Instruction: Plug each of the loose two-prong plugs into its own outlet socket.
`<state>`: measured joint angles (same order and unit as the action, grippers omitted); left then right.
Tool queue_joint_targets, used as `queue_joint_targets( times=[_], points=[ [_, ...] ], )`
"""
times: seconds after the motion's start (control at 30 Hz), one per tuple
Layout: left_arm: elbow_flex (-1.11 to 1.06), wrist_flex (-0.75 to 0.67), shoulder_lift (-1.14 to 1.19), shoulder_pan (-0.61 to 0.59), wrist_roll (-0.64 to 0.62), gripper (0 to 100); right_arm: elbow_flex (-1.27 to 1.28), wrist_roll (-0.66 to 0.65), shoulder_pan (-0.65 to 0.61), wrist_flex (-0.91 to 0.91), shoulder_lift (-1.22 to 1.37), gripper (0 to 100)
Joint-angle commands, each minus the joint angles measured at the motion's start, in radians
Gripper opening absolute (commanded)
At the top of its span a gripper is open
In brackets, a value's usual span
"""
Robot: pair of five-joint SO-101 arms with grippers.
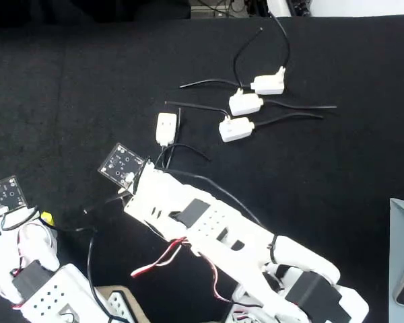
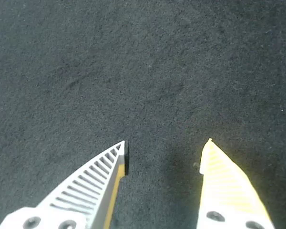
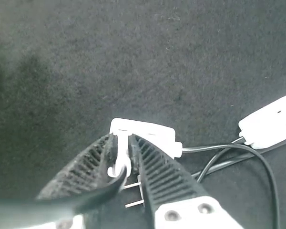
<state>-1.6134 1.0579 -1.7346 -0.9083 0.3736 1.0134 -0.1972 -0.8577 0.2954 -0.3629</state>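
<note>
The right gripper (image 3: 121, 138), near the table's middle, is clamped on a small white two-prong plug (image 3: 118, 161), whose bare metal prongs stick out sideways between the fingers. Just beyond the fingertips lies a white rectangular socket block (image 3: 148, 132) with a black lead; whether plug and block touch cannot be told. A second white slotted socket block (image 1: 166, 128) lies farther off. Three more white blocks (image 1: 246, 102) with black leads cluster to its right on the black cloth table (image 1: 67, 81). The left gripper (image 2: 167, 141) hangs spread wide over bare cloth at the near left.
</note>
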Motion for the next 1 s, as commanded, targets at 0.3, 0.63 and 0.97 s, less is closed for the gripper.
queue_joint_targets(
  times=[0.3,0.63,0.97],
  points=[
    [0.008,0.006,-0.009,-0.001,-0.008,25,-0.143,0.006,0.006,0.052,-0.099,1.1],
    [0.007,0.006,-0.009,-0.001,-0.008,25,-0.246,0.009,0.008,0.08,0.085,1.1],
    [0.004,0.006,-0.009,-0.001,-0.008,25,-0.298,0.048,0.008,0.226,0.053,13.9]
  ],
)
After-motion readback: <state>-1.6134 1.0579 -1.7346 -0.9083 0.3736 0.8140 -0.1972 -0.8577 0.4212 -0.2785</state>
